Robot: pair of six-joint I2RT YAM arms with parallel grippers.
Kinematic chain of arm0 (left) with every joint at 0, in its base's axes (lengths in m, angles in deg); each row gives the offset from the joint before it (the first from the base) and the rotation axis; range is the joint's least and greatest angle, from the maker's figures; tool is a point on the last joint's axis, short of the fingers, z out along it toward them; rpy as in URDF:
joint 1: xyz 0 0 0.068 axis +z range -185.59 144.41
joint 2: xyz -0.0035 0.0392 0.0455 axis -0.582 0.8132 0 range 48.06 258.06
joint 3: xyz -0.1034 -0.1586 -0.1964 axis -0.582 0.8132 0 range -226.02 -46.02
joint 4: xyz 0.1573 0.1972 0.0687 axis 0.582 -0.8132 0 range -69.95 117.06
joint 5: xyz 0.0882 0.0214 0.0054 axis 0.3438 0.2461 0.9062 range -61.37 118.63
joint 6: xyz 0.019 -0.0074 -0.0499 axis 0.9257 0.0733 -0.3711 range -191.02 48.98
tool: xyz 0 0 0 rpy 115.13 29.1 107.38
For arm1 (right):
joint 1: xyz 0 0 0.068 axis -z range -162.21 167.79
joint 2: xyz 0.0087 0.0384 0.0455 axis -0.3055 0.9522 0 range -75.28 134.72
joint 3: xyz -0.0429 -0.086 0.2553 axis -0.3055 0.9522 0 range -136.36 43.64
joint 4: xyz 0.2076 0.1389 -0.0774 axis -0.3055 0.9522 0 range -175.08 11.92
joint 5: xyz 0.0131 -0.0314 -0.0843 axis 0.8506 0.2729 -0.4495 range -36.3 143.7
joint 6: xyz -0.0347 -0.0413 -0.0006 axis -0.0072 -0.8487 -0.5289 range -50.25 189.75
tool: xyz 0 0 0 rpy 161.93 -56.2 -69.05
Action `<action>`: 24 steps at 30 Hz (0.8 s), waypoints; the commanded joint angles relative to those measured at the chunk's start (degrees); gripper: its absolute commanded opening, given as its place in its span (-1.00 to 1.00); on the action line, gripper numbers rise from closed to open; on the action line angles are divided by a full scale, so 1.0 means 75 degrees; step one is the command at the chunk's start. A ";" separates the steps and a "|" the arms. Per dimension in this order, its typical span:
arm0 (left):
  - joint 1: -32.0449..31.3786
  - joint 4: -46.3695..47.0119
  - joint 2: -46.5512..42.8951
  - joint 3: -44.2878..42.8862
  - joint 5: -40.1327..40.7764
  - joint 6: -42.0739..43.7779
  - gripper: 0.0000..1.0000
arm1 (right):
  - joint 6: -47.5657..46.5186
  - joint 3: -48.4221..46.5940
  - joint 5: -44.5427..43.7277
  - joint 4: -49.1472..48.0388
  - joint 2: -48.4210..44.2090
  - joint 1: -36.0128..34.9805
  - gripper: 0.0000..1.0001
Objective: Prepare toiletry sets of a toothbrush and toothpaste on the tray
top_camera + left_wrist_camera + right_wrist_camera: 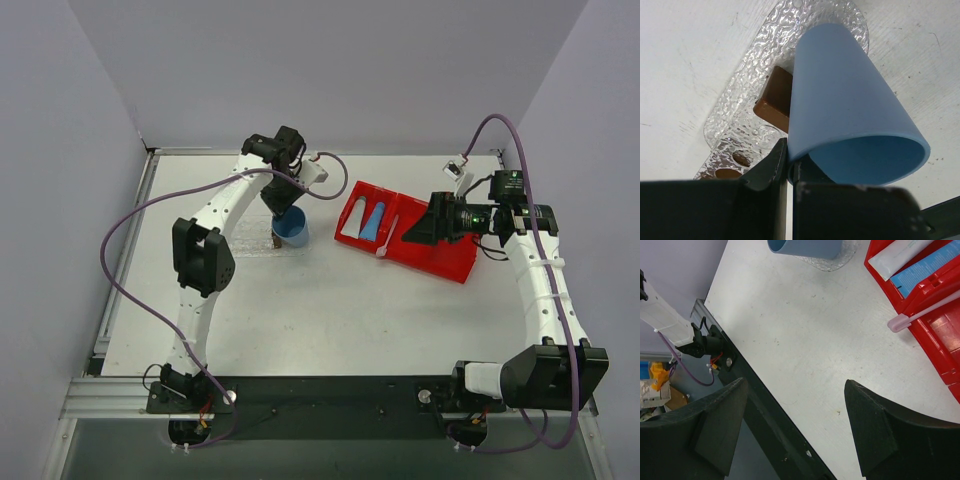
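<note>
**Cup held over tray; brush and paste not yet picked**

- Toothbrush (pixel 927 308): pinkish-white and stick-thin. It lies across the divider of the red bin (pixel 440 257), with its head poking out over the bin's edge toward the table (pixel 805 340). That overhang probably makes it the easiest first pick.
- Blue toothpaste tube (pixel 927 267) and white-grey toothpaste tube (pixel 900 255): flat, side by side in the bin's other compartment. None of the set is on the tray.
- Tray (pixel 740 110): clear and bumpy, well apart from the bin. A brown block (pixel 774 100) sits on it, right beside the cup.
- Blue cup (pixel 840 100): mouth up, over the tray's right end. I cannot tell whether it is seated or just lifted.
- Left gripper (pixel 790 160): pinched tight on the cup's rim, one finger inside and one outside. Judged to be placing or steadying the cup as a holder.
- Right gripper (pixel 795 427): jaws spread wide and empty. It hovers above the red bin, apparently lined up to go for the brush.
</note>
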 commanded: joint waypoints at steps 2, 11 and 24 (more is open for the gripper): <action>-0.0023 -0.1697 -0.0241 -0.0177 -0.0014 0.0074 -1.00 | -0.0213 0.0051 0.0252 0.0017 0.0021 0.0016 0.46; -0.0070 -0.1697 -0.0124 -0.0177 -0.0014 0.0133 -1.00 | -0.0225 0.0051 0.0276 0.0017 0.0068 0.0015 0.46; -0.0199 -0.1697 0.0111 -0.0270 0.0114 0.0203 -0.91 | -0.0236 0.0074 0.0264 0.0017 0.0056 0.0016 0.46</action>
